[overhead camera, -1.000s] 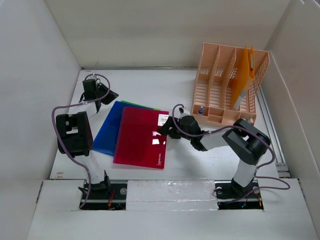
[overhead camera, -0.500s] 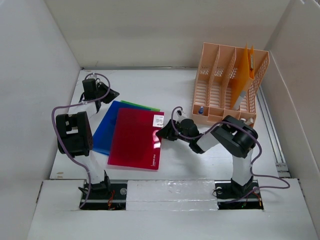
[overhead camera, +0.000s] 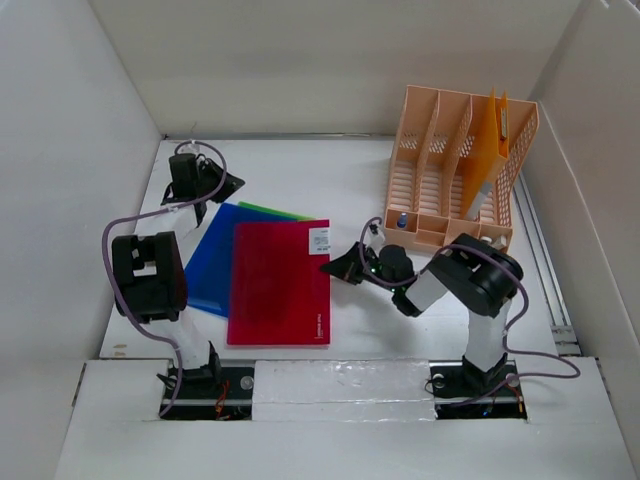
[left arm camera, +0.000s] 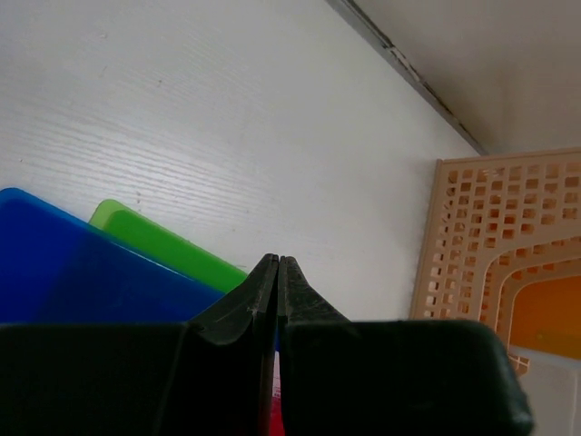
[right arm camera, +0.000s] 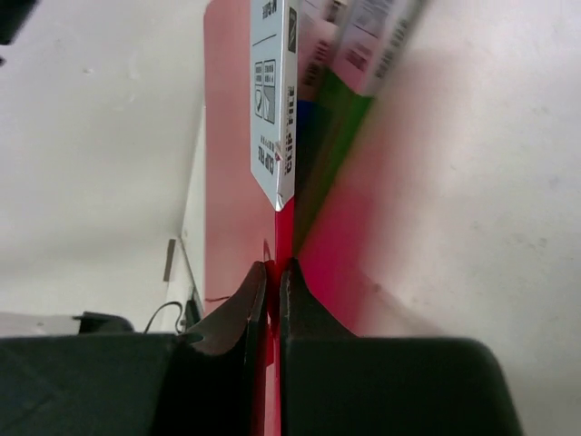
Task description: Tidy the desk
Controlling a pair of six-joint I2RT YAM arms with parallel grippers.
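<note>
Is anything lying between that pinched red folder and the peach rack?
Nothing visible: the desk between the red folder and the peach rack is bare. Only the right gripper, shut on the folder's edge, and its arm sit there.

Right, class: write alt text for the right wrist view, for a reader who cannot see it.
The right end effector is shut on the edge of a flat red plastic folder bearing a white printed label.
</note>
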